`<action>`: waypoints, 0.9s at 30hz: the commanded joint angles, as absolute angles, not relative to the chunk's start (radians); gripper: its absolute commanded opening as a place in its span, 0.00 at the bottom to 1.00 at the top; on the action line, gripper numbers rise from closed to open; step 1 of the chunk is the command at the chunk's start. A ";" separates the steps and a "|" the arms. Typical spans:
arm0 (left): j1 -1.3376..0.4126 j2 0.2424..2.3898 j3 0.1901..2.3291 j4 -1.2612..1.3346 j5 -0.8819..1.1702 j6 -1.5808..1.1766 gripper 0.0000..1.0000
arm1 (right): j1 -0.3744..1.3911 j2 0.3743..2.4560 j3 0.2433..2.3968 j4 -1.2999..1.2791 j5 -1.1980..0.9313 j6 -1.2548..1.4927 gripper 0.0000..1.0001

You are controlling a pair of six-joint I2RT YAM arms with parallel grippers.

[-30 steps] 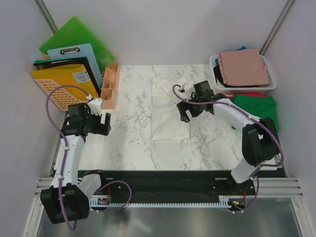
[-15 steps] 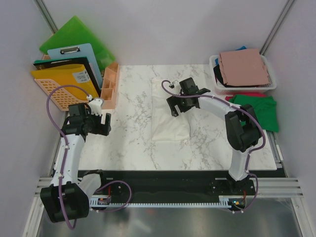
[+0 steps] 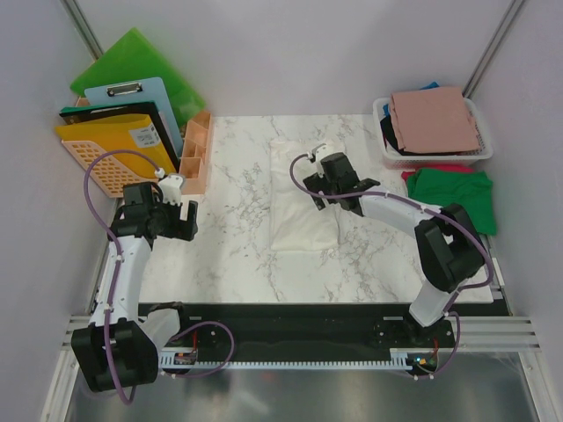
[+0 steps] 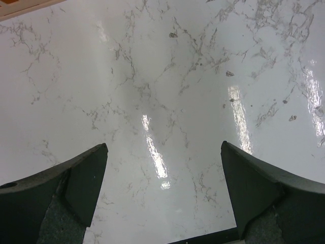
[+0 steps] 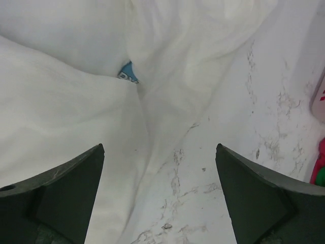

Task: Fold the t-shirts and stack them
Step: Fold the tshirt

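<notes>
At the far left, flat green plastic boards [image 3: 132, 61] and a blue clipboard [image 3: 145, 98] are propped against the wall, with a yellow-orange plastic mesh basket [image 3: 101, 149] in front of them; what is inside the basket cannot be made out. Just beside it a peach-coloured compartment tray [image 3: 195, 154] is set at the edge of the white marble-patterned tabletop [image 3: 237, 255]. The left gripper [image 4: 162, 152] is held over bare marble with its jaws spread wide and nothing between them. In the middle of the table a cream-white cloth t-shirt [image 3: 295, 220] is laid out as a long folded rectangle, and a scrap of its blue print [image 5: 129, 72] is seen in a crease. The right gripper [image 5: 158, 152] is poised over the shirt's right edge, its jaws wide apart and gripping nothing. At the far right, a white plastic mesh basket [image 3: 380, 107] is filled with folded shirts: a dusty-pink t-shirt [image 3: 435, 119] on top, a black one [image 3: 391, 136] and a blue one [image 3: 428, 86] glimpsed beneath. Just in front of the basket a green t-shirt [image 3: 453, 193] is laid on a red one [image 3: 435, 167].
</notes>
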State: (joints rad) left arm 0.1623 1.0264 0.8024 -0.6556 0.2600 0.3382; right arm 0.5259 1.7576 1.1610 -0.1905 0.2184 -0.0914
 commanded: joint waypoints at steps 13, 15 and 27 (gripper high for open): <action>0.167 1.025 0.841 -0.634 0.247 0.342 1.00 | 0.643 1.837 1.249 -0.150 0.132 -0.037 0.98; 0.169 1.020 0.839 -0.638 0.247 0.345 1.00 | 0.643 1.871 1.272 -0.150 0.129 -0.034 0.98; 0.167 1.011 0.831 -0.641 0.249 0.350 1.00 | 0.626 2.032 1.270 -0.175 -0.026 0.083 0.98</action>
State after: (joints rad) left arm 0.1623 1.0245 0.8055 -0.6552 0.2516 0.3382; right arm 0.6228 1.9892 1.2720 -0.1390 0.0360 0.0422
